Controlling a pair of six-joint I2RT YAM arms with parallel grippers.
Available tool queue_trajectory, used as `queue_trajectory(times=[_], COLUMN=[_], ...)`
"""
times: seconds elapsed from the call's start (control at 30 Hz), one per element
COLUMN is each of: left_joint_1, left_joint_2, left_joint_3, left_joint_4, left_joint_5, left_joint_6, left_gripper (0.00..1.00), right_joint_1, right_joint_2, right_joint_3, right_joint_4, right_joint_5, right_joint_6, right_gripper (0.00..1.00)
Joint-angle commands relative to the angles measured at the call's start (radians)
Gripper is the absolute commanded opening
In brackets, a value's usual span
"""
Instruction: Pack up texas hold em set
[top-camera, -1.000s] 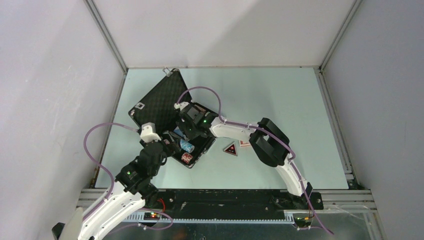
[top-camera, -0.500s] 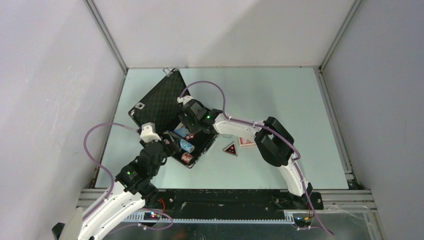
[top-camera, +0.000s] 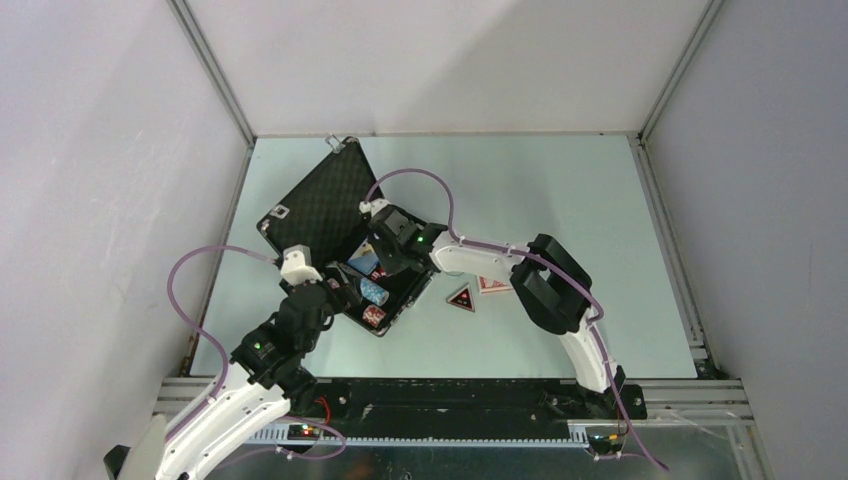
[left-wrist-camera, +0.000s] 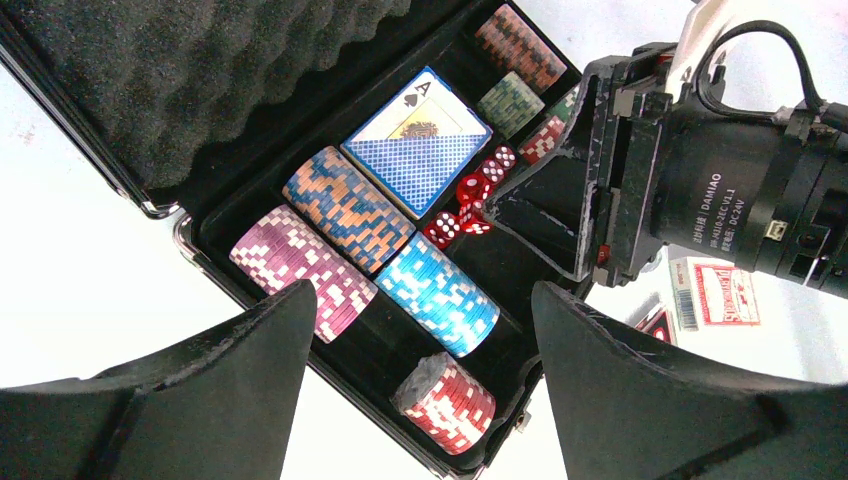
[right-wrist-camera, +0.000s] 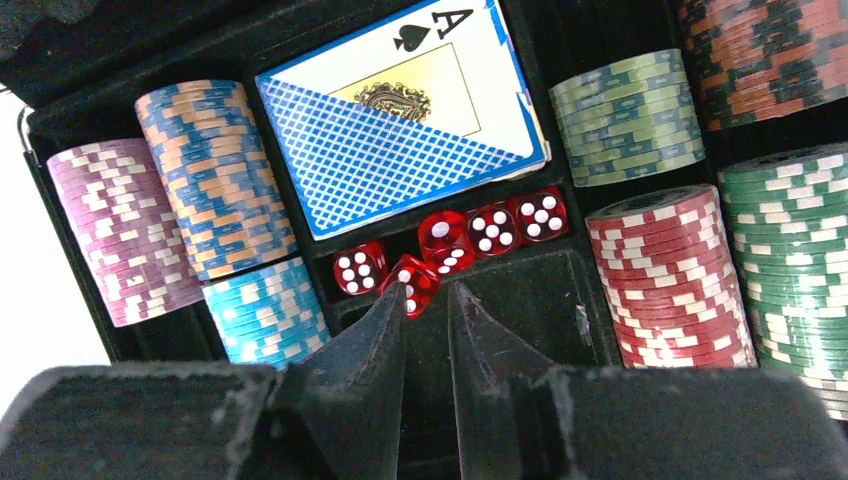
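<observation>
The black briefcase (top-camera: 315, 205) lies open at the left, its foam lid up. Its tray (left-wrist-camera: 200, 250) holds several chip stacks, a blue card deck (right-wrist-camera: 400, 130) and red dice (right-wrist-camera: 480, 230). My right gripper (right-wrist-camera: 428, 288) hangs over the tray's middle with a narrow empty gap between its fingers. Its tips are just short of a tilted die (right-wrist-camera: 415, 285). My left gripper (left-wrist-camera: 422, 295) is wide open and empty above the case's left corner, by the purple chip stack. The red deck (top-camera: 490, 285) and the black-red triangle (top-camera: 461, 298) lie on the table right of the case.
The right arm (top-camera: 540, 285) arches behind the red deck and the triangle. Metal frame rails (top-camera: 665, 230) and grey walls bound the pale table (top-camera: 560, 190). The case's latch corner (top-camera: 335, 145) sits near the back left rail.
My right gripper has shifted a little to the right over the case's tray. The left arm has not moved.
</observation>
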Motion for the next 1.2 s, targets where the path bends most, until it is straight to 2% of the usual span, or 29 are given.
queue_trajectory(times=[0.0,0.33,0.77,1.0,1.17], left_joint_1=[0.008,0.009,0.008,0.009,0.008], left_joint_2=[0.003,0.003,0.001,0.006,-0.002], left_joint_3=[0.005,-0.003,-0.004,0.001,0.000], left_joint_4=[0.032,0.032,0.025,0.029,0.023], left_joint_5=[-0.001,-0.003,-0.011,-0.009,-0.011], left_joint_6=[0.011,0.008,0.010,0.012,0.012], left_gripper=[0.85,0.86,0.86,0.86,0.86], right_joint_1=[0.001,-0.003,-0.019,-0.027,-0.033], right_joint_2=[-0.065,-0.038,0.037,0.028,-0.024], right_joint_3=[-0.018,-0.031,0.068,0.135,0.117], right_joint_4=[0.028,0.059,0.062,0.031,0.030], right_joint_5=[-0.012,-0.035,-0.055,-0.050,-0.043], right_joint_6=[0.018,0.026,0.033,0.019,0.013], right_gripper=[0.24,0.21,0.13,0.18,0.21])
